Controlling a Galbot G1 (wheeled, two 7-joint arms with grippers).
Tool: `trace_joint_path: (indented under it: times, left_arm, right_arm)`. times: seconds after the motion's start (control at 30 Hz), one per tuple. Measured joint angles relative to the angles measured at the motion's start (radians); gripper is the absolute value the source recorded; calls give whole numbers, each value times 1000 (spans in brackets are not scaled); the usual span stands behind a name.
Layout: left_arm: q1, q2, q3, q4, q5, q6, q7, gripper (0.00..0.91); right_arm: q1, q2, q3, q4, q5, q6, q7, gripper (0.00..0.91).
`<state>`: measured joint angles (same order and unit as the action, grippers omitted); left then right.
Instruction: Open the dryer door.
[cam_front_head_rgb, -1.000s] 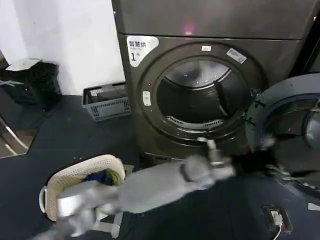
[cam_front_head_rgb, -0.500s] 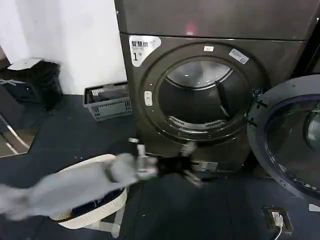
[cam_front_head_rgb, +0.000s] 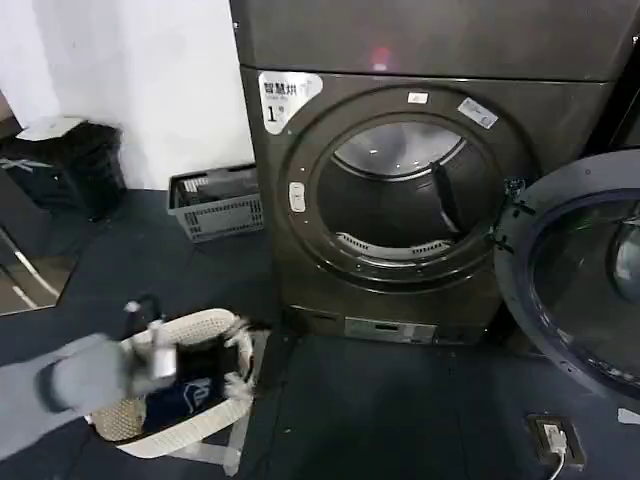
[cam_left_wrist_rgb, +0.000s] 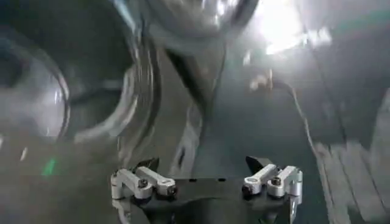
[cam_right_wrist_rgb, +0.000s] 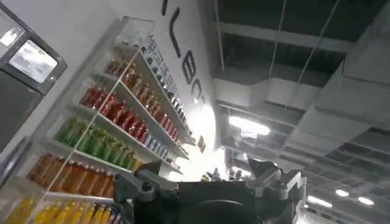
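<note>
The left gripper (cam_front_head_rgb: 215, 365) is low at the left of the head view, above a cream laundry basket (cam_front_head_rgb: 215, 425) on the dark floor (cam_front_head_rgb: 400, 410); in its wrist view its fingers (cam_left_wrist_rgb: 143, 181) stand wide apart and hold nothing. The right gripper (cam_right_wrist_rgb: 210, 182) points up at a ceiling and shelves of bottles (cam_right_wrist_rgb: 103, 143), also open and empty. The dryer door (cam_front_head_rgb: 575, 270) is swung fully open at the right of the dryer (cam_front_head_rgb: 400, 200), and the drum is visible.
</note>
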<state>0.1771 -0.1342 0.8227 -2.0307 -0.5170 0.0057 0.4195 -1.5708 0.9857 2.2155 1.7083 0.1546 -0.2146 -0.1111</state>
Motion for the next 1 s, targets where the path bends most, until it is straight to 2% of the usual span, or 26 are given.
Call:
trace_joint_path:
  times: [0.17, 0.27, 0.67, 1.0]
  left_arm:
    - [19, 83, -28, 25, 36, 132, 43, 907]
    - [18, 105, -40, 60, 43, 180, 82, 907]
    - [22, 124, -44, 229, 171, 207, 167, 907]
    - [22, 130, -45, 233, 180, 222, 153, 907]
  right_arm:
    - [3, 10, -11, 0, 1, 4, -1, 907]
    - [2, 11, -13, -1, 2, 4, -1, 907]
    - [-12, 15, -15, 14, 9, 2, -1, 907]
    - [-33, 29, -1, 31, 35, 3, -2, 907]
